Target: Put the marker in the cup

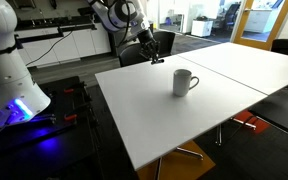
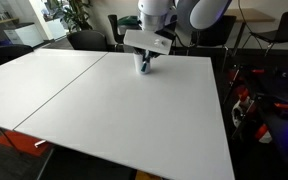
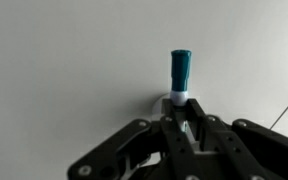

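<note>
Wrist view first, Ana: how does the short stick-shaped marker (image 3: pixel 181 72) look?

Teal cap on top, Tom, with a white band under it. The black fingers (image 3: pixel 199 125) are clamped shut on its lower part and hold it above the white table (image 3: pixel 54 60).

What can't you make out?

Its lower end is hidden between the fingers, but the tip does not touch the table. In one exterior view the marker (image 1: pixel 157 60) (image 2: pixel 144 68) is only a small speck under the arm.

And the cup?

In an exterior view the white cylindrical ceramic cup (image 1: pixel 184 82), with a loop handle at its side, stands upright on the table, close to the fingers.

Edges, open room?

The fingers hang over the table, close to the cup. Bare white table lies around the cup, and a seam (image 2: pixel 62 91) crosses the tabletop.
</note>
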{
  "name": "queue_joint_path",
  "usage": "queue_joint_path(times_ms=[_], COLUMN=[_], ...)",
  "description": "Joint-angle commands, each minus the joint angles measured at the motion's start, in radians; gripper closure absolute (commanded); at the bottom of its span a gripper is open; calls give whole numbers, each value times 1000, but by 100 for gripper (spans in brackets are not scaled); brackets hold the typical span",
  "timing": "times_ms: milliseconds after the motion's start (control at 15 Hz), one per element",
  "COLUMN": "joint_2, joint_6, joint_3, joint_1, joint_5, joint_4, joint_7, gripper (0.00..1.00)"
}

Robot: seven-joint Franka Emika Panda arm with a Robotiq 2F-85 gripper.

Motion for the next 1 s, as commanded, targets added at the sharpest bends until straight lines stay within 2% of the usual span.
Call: queue_joint_path(times_ms=[0, 200, 467, 933], joint_2=[-61, -81, -97, -85], joint_6=[-97, -166, -235, -379], joint_3=[-76, -86, -59, 35], joint_1=[53, 37, -23, -163], joint_5=[-96, -157, -220, -320], joint_4=[-13, 11, 58, 174], joint_7=[85, 116, 126, 132], gripper=[95, 95, 95, 95])
